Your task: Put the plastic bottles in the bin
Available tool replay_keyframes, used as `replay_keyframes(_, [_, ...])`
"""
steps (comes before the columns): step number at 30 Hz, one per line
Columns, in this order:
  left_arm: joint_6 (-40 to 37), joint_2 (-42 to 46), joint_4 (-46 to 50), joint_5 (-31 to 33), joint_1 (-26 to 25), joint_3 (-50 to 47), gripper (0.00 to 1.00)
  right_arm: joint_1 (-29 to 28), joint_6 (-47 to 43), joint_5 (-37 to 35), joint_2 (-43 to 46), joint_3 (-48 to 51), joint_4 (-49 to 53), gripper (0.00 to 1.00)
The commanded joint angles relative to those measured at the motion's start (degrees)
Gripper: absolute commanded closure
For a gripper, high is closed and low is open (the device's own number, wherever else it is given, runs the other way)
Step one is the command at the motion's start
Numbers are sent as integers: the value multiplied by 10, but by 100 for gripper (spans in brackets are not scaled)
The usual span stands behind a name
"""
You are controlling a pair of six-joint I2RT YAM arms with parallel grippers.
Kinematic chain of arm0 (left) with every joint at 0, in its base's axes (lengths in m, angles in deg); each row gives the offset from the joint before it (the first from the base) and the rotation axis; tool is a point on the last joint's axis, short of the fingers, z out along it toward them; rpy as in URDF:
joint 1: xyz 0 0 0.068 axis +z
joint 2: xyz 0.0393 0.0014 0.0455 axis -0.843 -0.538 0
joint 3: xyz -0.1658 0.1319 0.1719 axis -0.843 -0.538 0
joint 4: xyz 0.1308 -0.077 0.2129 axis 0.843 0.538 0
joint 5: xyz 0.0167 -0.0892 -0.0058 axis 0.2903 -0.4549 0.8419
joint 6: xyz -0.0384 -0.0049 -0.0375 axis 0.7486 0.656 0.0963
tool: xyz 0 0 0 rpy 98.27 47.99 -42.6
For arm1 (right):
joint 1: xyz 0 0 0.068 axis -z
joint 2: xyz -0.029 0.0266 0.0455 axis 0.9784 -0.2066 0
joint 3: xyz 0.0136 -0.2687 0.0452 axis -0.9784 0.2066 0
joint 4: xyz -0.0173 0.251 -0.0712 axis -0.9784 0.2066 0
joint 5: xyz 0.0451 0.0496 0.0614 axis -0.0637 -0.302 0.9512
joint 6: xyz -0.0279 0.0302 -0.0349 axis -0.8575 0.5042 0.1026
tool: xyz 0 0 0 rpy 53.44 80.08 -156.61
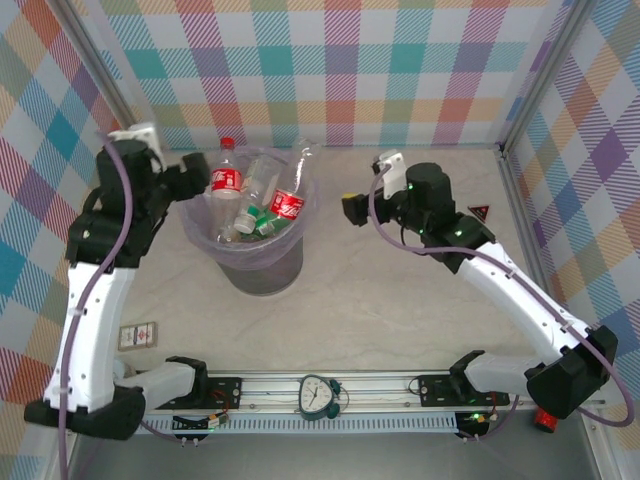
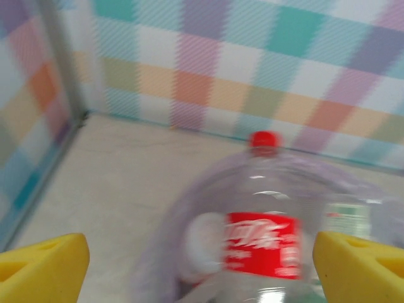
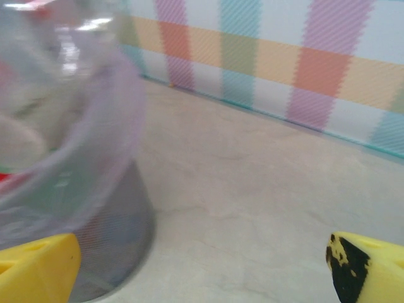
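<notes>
The bin (image 1: 258, 268) on the surface (image 1: 400, 300) is stuffed with plastic bottles (image 1: 285, 205), and one red-capped bottle (image 1: 228, 178) stands tall by the rim. The left hand (image 1: 200, 180) is right beside it, spread open and empty. The right hand (image 1: 351, 208) is open too.

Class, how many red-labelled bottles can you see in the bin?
2: an upright bottle at the bin's left side, a tilted bottle at its right. More may lie hidden beneath.

The plastic bottles (image 1: 228, 180) are labelled red, one seemingly green; the bin (image 1: 265, 272) is lined lilac; the far wall (image 1: 330, 70) is checked in pastels.
</notes>
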Motion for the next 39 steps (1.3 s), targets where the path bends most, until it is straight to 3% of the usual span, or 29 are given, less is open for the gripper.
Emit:
replay_keyframes(1, [40, 32, -29, 33, 62, -86, 5, 65, 17, -22, -5, -3, 54, 0])
replay_keyframes(6, [90, 87, -92, 48, 161, -226, 0, 155, 24, -36, -7, 54, 70, 1])
replay_keyframes(9, [104, 103, -138, 69, 184, -307, 0, 188, 30, -55, -17, 110, 49, 1])
replay_keyframes(19, [106, 109, -358, 29, 183, -534, 0, 220, 44, -61, -104, 259, -155, 1])
replay_keyframes(24, [95, 86, -433, 17, 179, -591, 0, 222, 36, -87, -118, 278, -202, 1])
replay_keyframes(30, [62, 62, -571, 17, 157, -658, 0, 223, 5, -84, -138, 361, -389, 1])
replay_keyframes(34, [32, 25, -657, 20, 141, -683, 0, 223, -18, -95, -145, 355, -397, 1])
replay_keyframes(39, [-3, -27, -754, 33, 120, -698, 0, 225, -53, -103, -157, 398, -512, 1])
